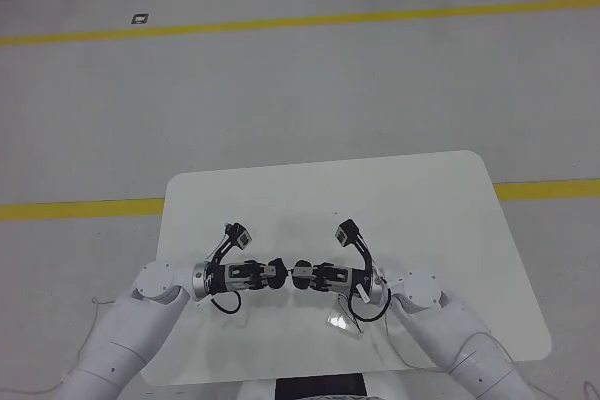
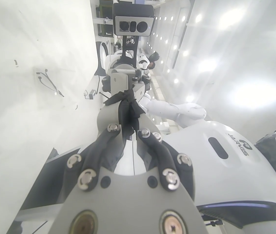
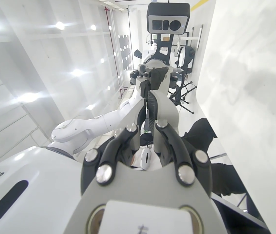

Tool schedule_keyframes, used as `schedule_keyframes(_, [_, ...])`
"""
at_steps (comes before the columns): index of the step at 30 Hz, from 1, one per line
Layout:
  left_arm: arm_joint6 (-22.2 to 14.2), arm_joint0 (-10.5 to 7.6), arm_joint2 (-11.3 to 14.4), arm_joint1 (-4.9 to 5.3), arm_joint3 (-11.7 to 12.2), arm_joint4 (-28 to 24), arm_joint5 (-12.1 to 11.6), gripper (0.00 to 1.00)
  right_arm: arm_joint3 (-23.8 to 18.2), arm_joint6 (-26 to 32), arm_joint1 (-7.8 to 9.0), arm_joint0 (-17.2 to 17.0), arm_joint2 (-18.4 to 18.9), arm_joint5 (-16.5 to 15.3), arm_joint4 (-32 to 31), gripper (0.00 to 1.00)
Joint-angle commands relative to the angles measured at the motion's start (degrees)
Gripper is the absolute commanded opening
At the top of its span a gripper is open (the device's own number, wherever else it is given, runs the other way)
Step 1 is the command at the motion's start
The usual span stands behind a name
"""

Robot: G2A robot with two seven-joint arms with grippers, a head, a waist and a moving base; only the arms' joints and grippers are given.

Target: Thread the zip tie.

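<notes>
Top view shows the white, round-cornered table with both arms brought in over its near half, elbows out. The grey-and-black left gripper and the matching right gripper meet nose to nose above the surface. That head-on line-up looks deliberate. Threading needs the two ends of one strip aimed at each other, and holding them in the air, off the table, leaves each wrist free to turn. It also lets each wrist camera look straight along its own fingers at the opposite gripper.

On the table near the right arm lies a small clear plastic pouch. In the left wrist view it holds a few thin black strips, probably spare ties, lying aside from the working line.

Smallest is the thin black plastic zip tie, which sits in the narrow gap between the two sets of fingertips, off the table. The left gripper is closed on it, its fingers pinched together around the dark strip. The right gripper's fingers are likewise drawn together at their tips, apparently on another part of the same tie. I cannot make out which side holds the head and which the tail, nor whether the tail is through the slot. I judge the work to be at the fine-alignment step.
</notes>
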Motion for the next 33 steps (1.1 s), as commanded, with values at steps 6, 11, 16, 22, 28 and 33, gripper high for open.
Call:
schedule_keyframes(6, [0.0, 0.01, 0.1, 0.09, -0.1, 0.0, 0.0, 0.0, 0.0, -0.5, 0.12, -0.1, 0.0, -0.1, -0.2, 0.05])
schedule_keyframes(11, [0.0, -0.08, 0.2, 0.13, 0.0, -0.1, 0.0, 0.0, 0.0, -0.6, 0.2, -0.1, 0.1, 0.0, -0.2, 0.06])
schedule_keyframes(16, [-0.1, -0.26, 0.5, 0.16, 0.3, -0.2, 0.0, 0.0, 0.0, -0.7, 0.22, 0.0, -0.1, -0.2, -0.1, 0.05])
schedule_keyframes(22, [-0.3, -0.51, 0.8, 0.2, 0.5, -0.3, 0.0, 0.0, 0.2, -0.9, 0.23, 0.2, -0.4, 0.0, -0.1, 0.0])
schedule_keyframes(28, [-0.2, -0.53, 0.8, 0.25, 0.7, -0.4, 0.0, 0.0, 0.4, -1.4, 0.29, 0.3, -0.6, 0.1, -1.0, 0.0])
schedule_keyframes(33, [-0.4, -0.58, 0.9, 0.24, 0.7, -0.7, 0.0, 0.0, 0.5, -1.7, 0.35, 0.3, -0.6, 0.1, -1.1, 0.0])
